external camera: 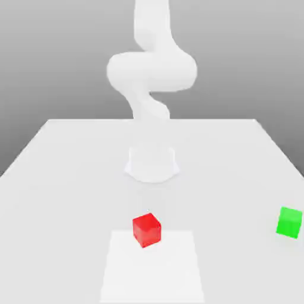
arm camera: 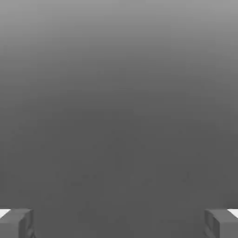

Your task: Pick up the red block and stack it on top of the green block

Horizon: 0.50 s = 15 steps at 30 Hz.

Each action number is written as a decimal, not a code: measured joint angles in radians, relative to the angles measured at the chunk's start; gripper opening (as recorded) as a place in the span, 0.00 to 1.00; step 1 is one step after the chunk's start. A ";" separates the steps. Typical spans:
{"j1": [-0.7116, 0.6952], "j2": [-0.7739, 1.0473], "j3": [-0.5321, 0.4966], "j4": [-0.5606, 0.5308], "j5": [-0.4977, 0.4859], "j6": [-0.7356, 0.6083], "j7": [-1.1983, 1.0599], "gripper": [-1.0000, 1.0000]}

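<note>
**Red block on the table, fingers wide and empty**

While the red block (external camera: 146,230) sits low and just left of centre in the exterior view, I see it resting on the table (external camera: 59,172) at the far edge of a paler square patch (external camera: 151,270), turned a little so one corner faces the camera. Well apart from it, at the lower right edge of that frame, the green block (external camera: 290,222) also rests on the table, nothing touching either one. Behind the red block, my arm (external camera: 151,71) rises from its round base (external camera: 152,163) in the middle of the frame. From the hand view, the gripper (arm camera: 119,223) stands fully spread, its fingertips (arm camera: 16,223) at the two lower corners, holding nothing.
</note>
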 joint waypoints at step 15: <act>0.068 0.457 -0.117 -0.496 -0.061 0.369 -0.371 0.50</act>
